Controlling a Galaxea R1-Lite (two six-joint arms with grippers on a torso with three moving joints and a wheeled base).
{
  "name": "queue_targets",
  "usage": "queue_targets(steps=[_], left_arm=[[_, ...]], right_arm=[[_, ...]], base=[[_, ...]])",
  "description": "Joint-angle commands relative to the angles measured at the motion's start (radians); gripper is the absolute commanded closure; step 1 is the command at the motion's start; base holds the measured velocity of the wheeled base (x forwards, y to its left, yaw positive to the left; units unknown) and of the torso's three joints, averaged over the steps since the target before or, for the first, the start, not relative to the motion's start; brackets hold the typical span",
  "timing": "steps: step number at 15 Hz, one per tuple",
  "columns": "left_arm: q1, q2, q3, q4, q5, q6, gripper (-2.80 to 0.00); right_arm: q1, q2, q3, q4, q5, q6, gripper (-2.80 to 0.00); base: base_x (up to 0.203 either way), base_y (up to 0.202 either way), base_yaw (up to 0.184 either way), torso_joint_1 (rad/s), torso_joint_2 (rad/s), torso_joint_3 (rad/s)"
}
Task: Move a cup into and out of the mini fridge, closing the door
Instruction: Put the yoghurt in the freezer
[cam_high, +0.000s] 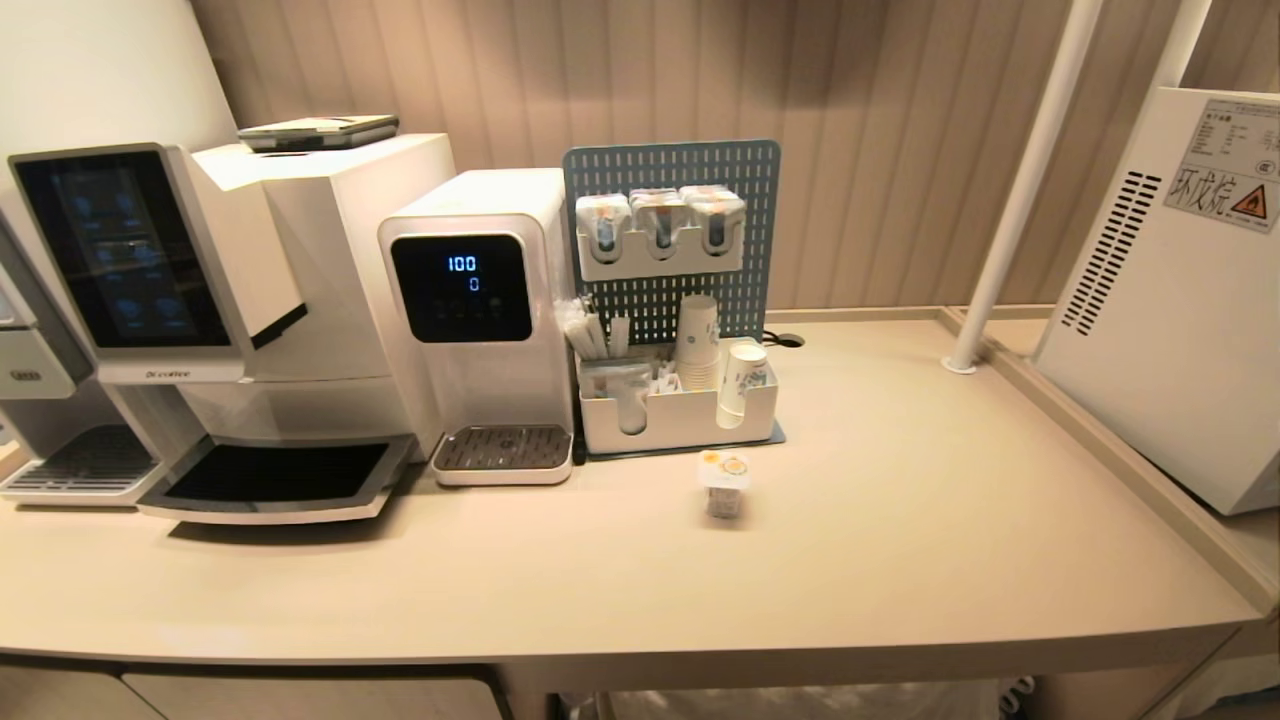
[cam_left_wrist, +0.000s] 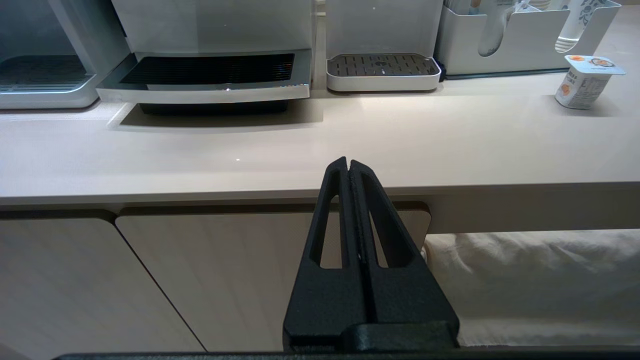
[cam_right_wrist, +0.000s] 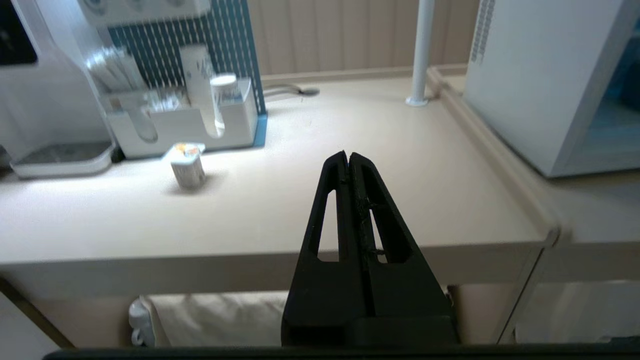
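Observation:
The cup (cam_high: 724, 485) is a small white tub with an orange-printed foil lid. It stands alone on the beige counter (cam_high: 900, 560), in front of the white organiser. It also shows in the left wrist view as the cup (cam_left_wrist: 585, 82) and in the right wrist view as the cup (cam_right_wrist: 186, 165). The mini fridge (cam_high: 1170, 300) stands at the far right, its vented side and warning sticker towards me. The edge of its door (cam_right_wrist: 612, 110), with bluish glass, shows only in the right wrist view. My left gripper (cam_left_wrist: 348, 161) is shut and empty, low by the counter's front edge. My right gripper (cam_right_wrist: 347, 154) is shut and empty, before the counter, between cup and fridge. Neither arm appears in the head view.
A coffee machine (cam_high: 200, 300) and a water dispenser (cam_high: 470, 320) line the back left. Beside them are an organiser (cam_high: 680, 415) with paper cups and a blue pegboard (cam_high: 670, 200). A white pole (cam_high: 1020, 180) and a raised ledge (cam_high: 1100, 440) separate the counter from the fridge.

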Motion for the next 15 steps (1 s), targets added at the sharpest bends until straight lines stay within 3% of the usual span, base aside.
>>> queue_targets(steps=[1, 3, 5, 9, 13, 14, 15], left_arm=[[0.0, 0.001, 0.0, 0.0, 0.0, 0.0, 0.0], [0.0, 0.001, 0.0, 0.0, 0.0, -0.002, 0.0], [0.0, 0.001, 0.0, 0.0, 0.0, -0.002, 0.0], [0.0, 0.001, 0.0, 0.0, 0.0, -0.002, 0.0], [0.0, 0.001, 0.0, 0.0, 0.0, -0.002, 0.0], [0.0, 0.001, 0.0, 0.0, 0.0, -0.002, 0.0], [0.0, 0.001, 0.0, 0.0, 0.0, -0.002, 0.0]], right_arm=[[0.003, 0.129, -0.159, 0.062, 0.01, 0.004, 0.0], [0.028, 0.354, -0.206, 0.111, 0.056, 0.008, 0.0], [0.071, 0.583, -0.18, 0.047, 0.127, 0.006, 0.0], [0.108, 1.13, -0.08, -0.367, 0.247, -0.051, 0.0], [0.109, 1.702, -0.048, -0.892, 0.31, -0.117, 0.0], [0.109, 1.822, -0.046, -1.033, 0.319, -0.133, -2.8], [0.11, 1.933, -0.049, -1.171, 0.323, -0.155, -2.8]], base=[[0.0, 0.0, 0.0, 0.0, 0.0, 0.0], [0.0, 0.0, 0.0, 0.0, 0.0, 0.0], [0.0, 0.0, 0.0, 0.0, 0.0, 0.0], [0.0, 0.0, 0.0, 0.0, 0.0, 0.0], [0.0, 0.0, 0.0, 0.0, 0.0, 0.0], [0.0, 0.0, 0.0, 0.0, 0.0, 0.0], [0.0, 0.0, 0.0, 0.0, 0.0, 0.0]])
